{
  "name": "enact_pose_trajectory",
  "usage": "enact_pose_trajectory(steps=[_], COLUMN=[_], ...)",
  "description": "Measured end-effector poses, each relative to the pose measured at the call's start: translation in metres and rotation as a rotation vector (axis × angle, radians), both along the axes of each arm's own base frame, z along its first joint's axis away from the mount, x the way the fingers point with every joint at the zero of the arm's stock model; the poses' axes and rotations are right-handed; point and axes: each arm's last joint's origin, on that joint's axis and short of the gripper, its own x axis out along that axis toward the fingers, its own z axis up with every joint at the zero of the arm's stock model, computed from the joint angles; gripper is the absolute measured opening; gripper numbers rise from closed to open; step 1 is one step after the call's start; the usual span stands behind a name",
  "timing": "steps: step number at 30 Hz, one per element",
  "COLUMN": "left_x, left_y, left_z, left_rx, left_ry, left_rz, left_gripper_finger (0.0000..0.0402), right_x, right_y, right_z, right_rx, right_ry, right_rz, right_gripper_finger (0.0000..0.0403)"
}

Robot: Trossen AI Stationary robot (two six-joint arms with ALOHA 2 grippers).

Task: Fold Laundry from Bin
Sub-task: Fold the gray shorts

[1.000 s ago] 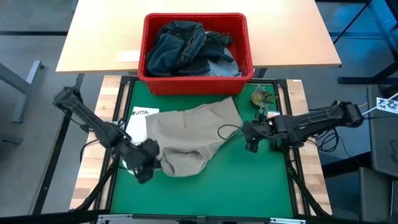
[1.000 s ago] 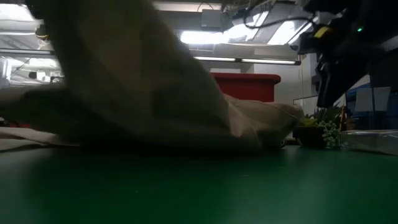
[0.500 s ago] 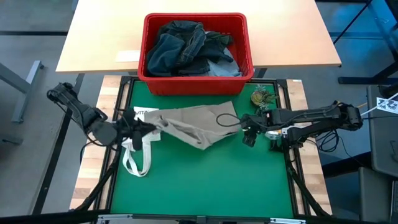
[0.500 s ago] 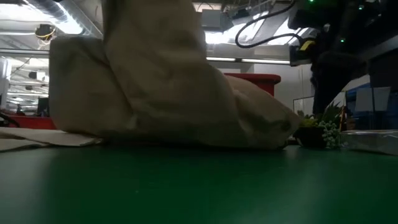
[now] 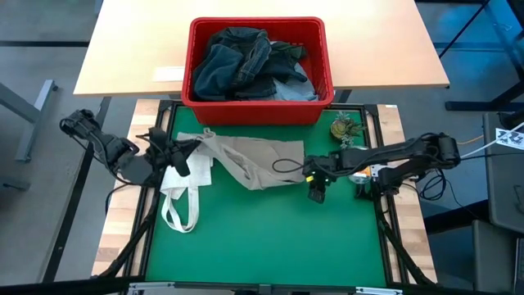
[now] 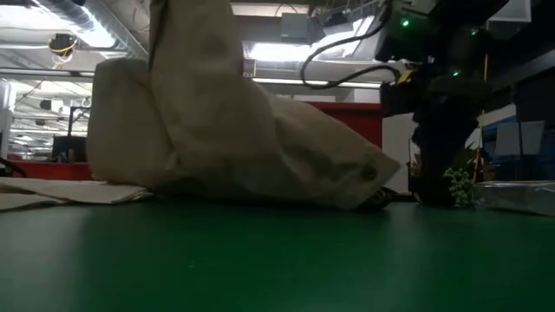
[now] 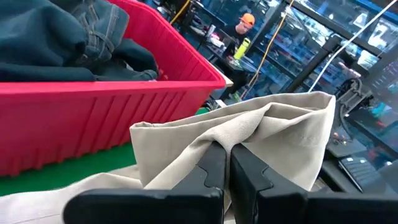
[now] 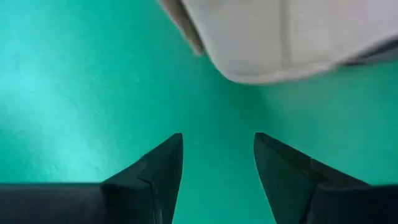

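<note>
beige trousers [image 5: 258,160] spread across the far half of the green mat [image 5: 262,238], just in front of the red bin [image 5: 201,111], one end bunched and lifted at the mat's left side. left gripper [image 5: 182,152] clamped tight on that raised fold, fingers [image 7: 214,168] pressed together with cloth pinched between them. right gripper [image 5: 315,190] low over bare mat just beside the trousers' right edge, fingers [image 8: 158,165] held apart, nothing between them, cloth edge just ahead of the tips. white tote bag [image 5: 187,192] flat on the mat under the left gripper, straps looped toward the near side. more laundry [image 5: 250,64], dark and light denim, heaped inside the bin on the wooden table [image 5: 131,49]. small green plant [image 5: 344,127] at the mat's far right corner.
</note>
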Motion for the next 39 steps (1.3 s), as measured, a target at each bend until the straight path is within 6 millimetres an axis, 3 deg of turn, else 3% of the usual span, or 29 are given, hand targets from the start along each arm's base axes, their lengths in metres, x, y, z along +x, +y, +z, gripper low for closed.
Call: enact_pose_trajectory(steps=[6, 14, 28, 35, 39], left_x=[0.002, 0.003, 0.003, 0.003, 0.003], left_y=[0.003, 0.003, 0.003, 0.003, 0.003], left_z=[-0.001, -0.001, -0.001, -0.001, -0.001], left_rx=[-0.018, -0.026, -0.027, -0.029, -0.029], left_ry=[0.012, 0.017, 0.018, 0.015, 0.015], left_rz=[-0.014, -0.022, -0.024, -0.024, -0.024], left_gripper_finger=[0.0000, 0.0000, 0.0000, 0.0000, 0.0000], right_x=[0.020, 0.043, 0.060, 0.070, 0.078], right_y=[-0.004, 0.013, 0.013, 0.010, 0.009], right_z=[-0.010, -0.006, 0.003, -0.012, -0.017], right_rx=[-0.022, -0.157, -0.241, -0.234, -0.226], right_ry=[-0.106, -0.237, -0.415, -0.429, -0.484], right_rz=[0.022, 0.105, 0.096, 0.089, 0.100], right_gripper_finger=[0.0198, 0.0198, 0.0198, 0.0197, 0.0170])
